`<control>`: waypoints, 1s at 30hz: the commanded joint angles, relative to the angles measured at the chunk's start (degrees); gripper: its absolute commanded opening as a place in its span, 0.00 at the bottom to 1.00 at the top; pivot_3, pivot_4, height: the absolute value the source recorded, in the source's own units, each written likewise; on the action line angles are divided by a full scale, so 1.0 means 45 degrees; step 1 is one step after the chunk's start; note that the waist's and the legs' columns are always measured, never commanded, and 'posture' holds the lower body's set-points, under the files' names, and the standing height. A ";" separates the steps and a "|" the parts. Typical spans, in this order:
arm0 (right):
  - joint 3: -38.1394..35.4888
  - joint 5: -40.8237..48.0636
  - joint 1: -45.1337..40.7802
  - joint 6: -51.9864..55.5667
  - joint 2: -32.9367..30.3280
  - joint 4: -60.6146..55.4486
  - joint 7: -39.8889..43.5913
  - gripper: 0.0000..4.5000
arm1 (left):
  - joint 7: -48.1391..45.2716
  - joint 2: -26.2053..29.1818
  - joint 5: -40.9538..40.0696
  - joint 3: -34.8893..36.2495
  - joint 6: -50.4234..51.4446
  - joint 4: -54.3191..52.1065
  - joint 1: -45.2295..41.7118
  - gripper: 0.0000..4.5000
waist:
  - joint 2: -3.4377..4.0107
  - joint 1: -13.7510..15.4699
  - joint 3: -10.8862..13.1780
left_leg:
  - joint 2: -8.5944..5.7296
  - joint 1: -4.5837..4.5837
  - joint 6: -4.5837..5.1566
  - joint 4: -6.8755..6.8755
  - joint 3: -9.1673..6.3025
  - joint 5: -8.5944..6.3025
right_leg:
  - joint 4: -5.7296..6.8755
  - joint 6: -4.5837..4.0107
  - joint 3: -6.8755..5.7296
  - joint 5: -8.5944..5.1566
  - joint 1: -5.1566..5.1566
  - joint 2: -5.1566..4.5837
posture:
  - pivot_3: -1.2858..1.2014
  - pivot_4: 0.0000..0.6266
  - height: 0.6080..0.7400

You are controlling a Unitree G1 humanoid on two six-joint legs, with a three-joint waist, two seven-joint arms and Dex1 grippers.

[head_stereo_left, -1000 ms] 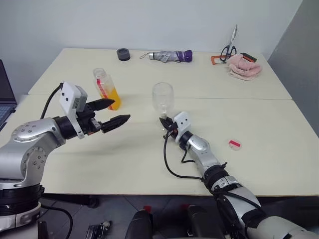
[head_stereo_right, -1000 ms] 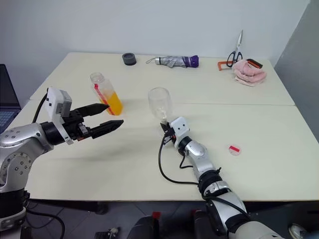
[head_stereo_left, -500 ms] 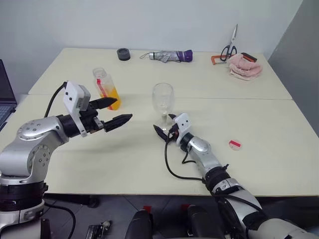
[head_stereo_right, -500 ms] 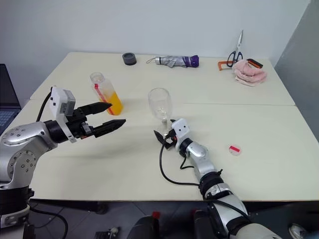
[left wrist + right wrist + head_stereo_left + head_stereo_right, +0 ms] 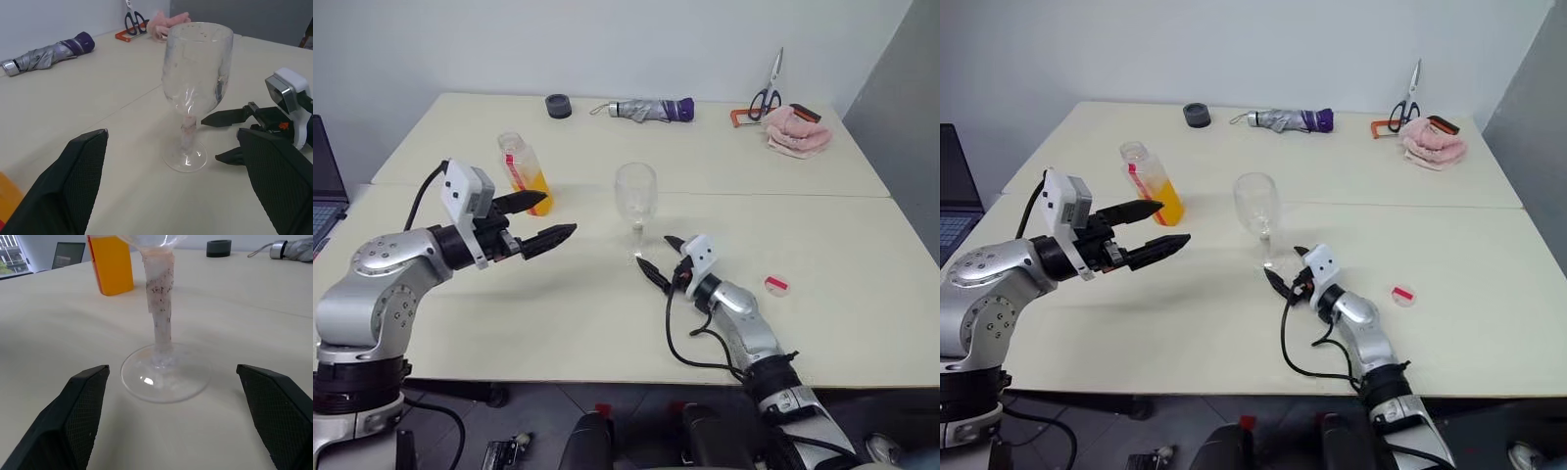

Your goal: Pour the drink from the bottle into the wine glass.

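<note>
Left hand [image 5: 534,219] hovers with its fingers spread, and in the head view the bottle [image 5: 523,175] stands upright just beyond it, long axis vertical, the drink [image 5: 534,192] low inside. Right hand [image 5: 658,258], also spread and holding nothing, sits low on the table [image 5: 607,304] just short of the wine glass [image 5: 635,206]. Left wrist view: the glass stands ahead. Right wrist view: the glass foot [image 5: 165,372] lies between the fingers' line, untouched. I judge the left hand nearer the bottle.
</note>
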 commanded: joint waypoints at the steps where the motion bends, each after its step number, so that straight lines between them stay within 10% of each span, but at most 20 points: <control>1: -0.0125 0.0407 0.0670 0.0858 -0.0559 -0.1949 0.0191 0.99 | 0.0075 -0.0104 -0.0018 0.0229 -0.0393 -0.0399 0.0060 1.00 | 0.0001 0.0009 0.0001 | 0.0000 -0.0002 0.0000 0.0001 -0.0001 0.0000 | -0.0001 0.0000 0.0000 0.0000 0.0000 -0.0001 | 0.52 0.24 1.00; 30: -0.0571 0.4166 0.4164 0.6934 -0.5607 -1.1911 0.1917 0.99 | 0.4700 -0.2919 0.4641 -0.0147 -0.5152 0.6138 -0.1169 1.00 | 0.0007 0.0146 0.0007 | -0.0002 -0.0018 0.0001 0.0014 -0.0017 -0.0001 | -0.0012 0.0006 -0.0015 -0.0002 0.0000 0.0012 | 0.52 0.24 1.00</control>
